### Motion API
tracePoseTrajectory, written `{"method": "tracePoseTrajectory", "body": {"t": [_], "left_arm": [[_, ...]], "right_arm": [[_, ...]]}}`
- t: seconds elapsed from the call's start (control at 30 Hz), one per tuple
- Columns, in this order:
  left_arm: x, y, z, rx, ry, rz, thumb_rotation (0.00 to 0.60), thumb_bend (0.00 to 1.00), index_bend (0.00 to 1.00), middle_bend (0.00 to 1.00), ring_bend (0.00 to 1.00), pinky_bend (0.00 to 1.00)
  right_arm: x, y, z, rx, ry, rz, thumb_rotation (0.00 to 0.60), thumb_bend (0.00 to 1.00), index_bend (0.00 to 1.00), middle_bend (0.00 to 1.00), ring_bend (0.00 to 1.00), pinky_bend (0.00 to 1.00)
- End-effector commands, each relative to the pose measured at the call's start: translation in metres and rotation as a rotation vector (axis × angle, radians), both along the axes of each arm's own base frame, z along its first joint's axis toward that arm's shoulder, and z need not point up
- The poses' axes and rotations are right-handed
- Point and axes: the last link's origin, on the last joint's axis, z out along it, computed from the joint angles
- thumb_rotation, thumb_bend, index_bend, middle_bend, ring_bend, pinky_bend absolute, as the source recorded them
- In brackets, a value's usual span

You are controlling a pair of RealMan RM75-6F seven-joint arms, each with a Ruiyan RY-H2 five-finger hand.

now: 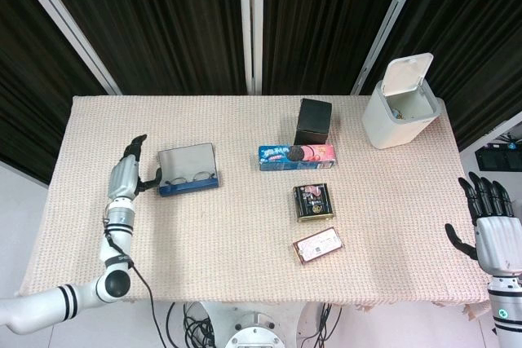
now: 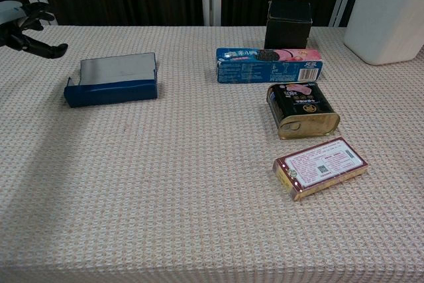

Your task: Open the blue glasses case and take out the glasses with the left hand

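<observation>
The blue glasses case [image 1: 188, 170] lies on the left part of the table with its lid swung fully back, grey lining up. Dark-framed glasses [image 1: 189, 177] rest inside its front trough in the head view. From the chest camera the case [image 2: 111, 80] shows its raised grey lid and blue front wall; the glasses are hidden there. My left hand [image 1: 128, 172] hovers just left of the case, fingers spread, holding nothing, and appears at the top left edge [image 2: 23, 23] of the chest view. My right hand [image 1: 487, 223] hangs open off the table's right edge.
A blue and pink cookie box [image 1: 296, 156] and a black box [image 1: 313, 121] stand mid-table. A gold tin [image 1: 314, 201] and a red flat box [image 1: 318, 244] lie nearer the front. A white lidded bin [image 1: 400, 102] stands at the back right.
</observation>
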Motion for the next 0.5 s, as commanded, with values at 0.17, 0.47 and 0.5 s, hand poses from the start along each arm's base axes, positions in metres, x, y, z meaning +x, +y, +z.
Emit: {"method": "tracePoseTrajectory", "body": {"t": [0.17,0.47,0.5], "left_arm": [[0.003,-0.021,-0.001,-0.153,0.189,-0.456,0.600,0.40,0.14,0.00,0.00,0.13],[-0.001,-0.036,-0.005,-0.191,0.496,-0.677,0.600,0.32,0.18,0.06,0.00,0.08],[-0.002,-0.038,-0.006,-0.199,0.499,-0.672,0.600,0.32,0.17,0.08,0.00,0.08]], "right_arm": [[0.000,0.001,0.001,-0.008,0.002,0.001,0.600,0.25,0.00,0.00,0.00,0.00],[0.001,0.002,0.001,-0.011,0.005,0.001,0.600,0.27,0.00,0.00,0.00,0.00],[0.000,0.002,0.001,-0.012,0.005,0.001,0.600,0.27,0.00,0.00,0.00,0.00]]}}
